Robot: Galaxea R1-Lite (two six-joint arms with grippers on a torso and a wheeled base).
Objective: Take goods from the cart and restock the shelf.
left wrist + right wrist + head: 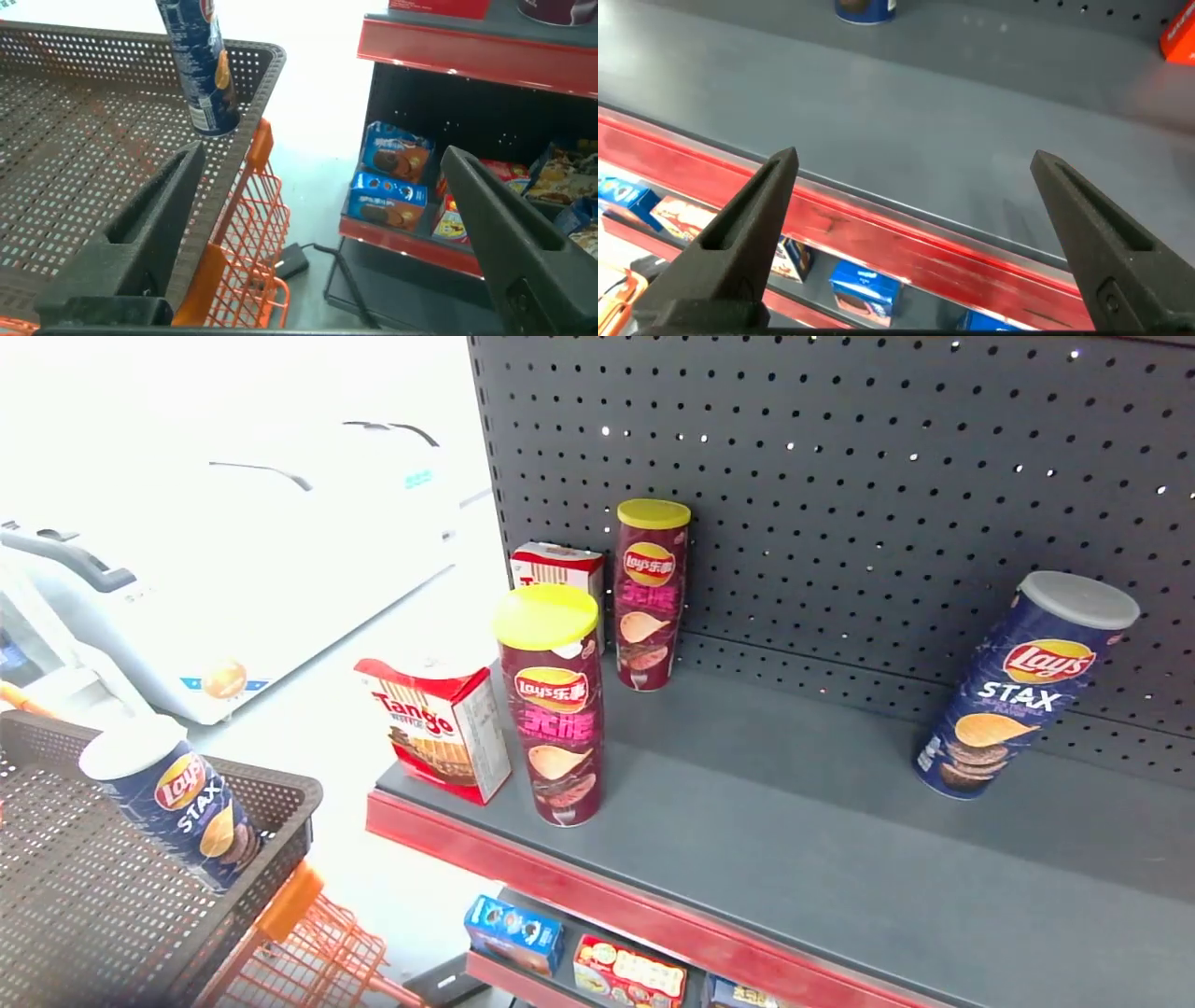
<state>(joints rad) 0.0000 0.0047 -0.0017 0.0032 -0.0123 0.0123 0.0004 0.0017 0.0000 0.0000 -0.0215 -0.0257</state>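
My left pincer (322, 163) is wide and empty at the cart (93, 159) edge. My right pincer (915, 163) is wide and empty over the shelf (924, 112). Shelved can (1022, 686) is done; cart can (173, 798) is left, so I judge restocking unfinished.

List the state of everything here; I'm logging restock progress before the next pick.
Blue can: standing in the cart basket, lid on.
Second blue can: standing on the shelf, lid on.
Near red can: upright, yellow lid on.
Far red can: upright, yellow lid on.
Front wafer box: standing at the shelf edge.
Back box: standing.
Left hand: open, empty.
Right hand: open, empty.
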